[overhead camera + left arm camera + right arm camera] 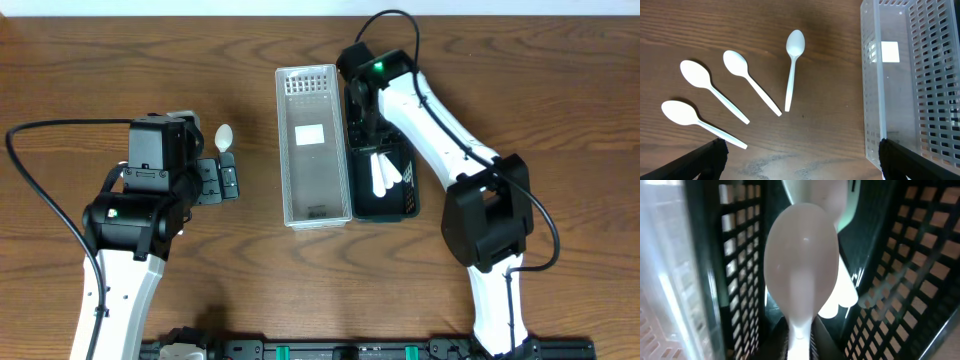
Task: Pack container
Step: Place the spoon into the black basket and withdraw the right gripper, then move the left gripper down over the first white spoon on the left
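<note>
The spoon (800, 270) is roughly level inside the black basket (912, 280), above the packed cutlery (842, 297). Its handle sits between your right jaws; you cannot tell whether they grip it. Release it crooked and it may snag the lattice wall. Your left jaws gape wide and empty over four loose spoons (747, 80) on the table (830, 125).

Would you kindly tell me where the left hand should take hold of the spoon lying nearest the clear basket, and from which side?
Probably mid-handle, from straight above, closing across it. The spoon lies flat on the table, its handle thin and straight, with bare wood on both sides up to the next spoon and the clear basket. The rounded bowl would likely slip.
</note>
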{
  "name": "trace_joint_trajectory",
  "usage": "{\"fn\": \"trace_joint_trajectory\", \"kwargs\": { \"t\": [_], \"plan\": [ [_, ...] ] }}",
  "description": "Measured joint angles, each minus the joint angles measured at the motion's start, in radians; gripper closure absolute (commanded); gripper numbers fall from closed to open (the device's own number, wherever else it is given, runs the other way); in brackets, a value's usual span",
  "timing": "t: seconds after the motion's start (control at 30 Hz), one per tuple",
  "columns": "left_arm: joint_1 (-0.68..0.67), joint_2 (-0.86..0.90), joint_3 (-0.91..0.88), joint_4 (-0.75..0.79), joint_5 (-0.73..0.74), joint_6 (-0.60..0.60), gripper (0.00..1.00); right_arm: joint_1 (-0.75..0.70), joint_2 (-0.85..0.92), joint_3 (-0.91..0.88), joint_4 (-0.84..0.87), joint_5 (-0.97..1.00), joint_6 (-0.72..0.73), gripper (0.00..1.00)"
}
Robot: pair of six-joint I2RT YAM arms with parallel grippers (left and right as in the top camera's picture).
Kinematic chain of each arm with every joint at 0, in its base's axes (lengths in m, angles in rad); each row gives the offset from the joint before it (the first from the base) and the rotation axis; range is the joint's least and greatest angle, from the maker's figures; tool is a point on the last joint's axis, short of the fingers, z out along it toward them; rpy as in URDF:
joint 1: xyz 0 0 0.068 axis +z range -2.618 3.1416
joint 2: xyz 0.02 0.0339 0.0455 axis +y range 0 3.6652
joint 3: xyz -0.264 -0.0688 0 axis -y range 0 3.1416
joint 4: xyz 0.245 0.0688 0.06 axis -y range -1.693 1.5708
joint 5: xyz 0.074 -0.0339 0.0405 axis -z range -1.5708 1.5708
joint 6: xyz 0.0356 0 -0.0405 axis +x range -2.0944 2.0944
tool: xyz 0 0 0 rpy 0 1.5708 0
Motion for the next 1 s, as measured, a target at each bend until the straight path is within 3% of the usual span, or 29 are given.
{"fn": "trace_joint_trajectory", "kwargs": {
  "t": [0.1, 0.37, 0.47, 0.57, 0.73, 1.0],
  "plan": [
    [0.0, 0.0, 0.0, 0.0, 0.0, 0.0, 0.02, 0.002, -0.002, 0.014, 0.003, -0.001, -0.033, 0.36],
    [0.0, 0.0, 0.002, -0.022, 0.004, -0.001, 0.02, -0.023, -0.023, 0.119, -0.008, 0.012, -0.144, 0.27],
    [0.0, 0.008, 0.052, -0.035, 0.009, -0.006, 0.02, -0.064, -0.071, 0.179, -0.014, 0.045, -0.155, 0.05],
    [0.002, 0.04, 0.174, -0.033, 0.008, -0.008, 0.02, -0.145, -0.163, 0.221, -0.014, 0.079, -0.168, 0.01],
    [0.041, 0.163, 0.344, -0.027, 0.011, -0.008, 0.02, -0.357, -0.295, 0.258, -0.071, 0.121, -0.174, 0.01],
    [0.113, 0.547, 0.365, -0.021, 0.012, 0.014, 0.02, -0.542, -0.294, 0.161, -0.097, 0.132, -0.15, 0.01]
  ]
}}
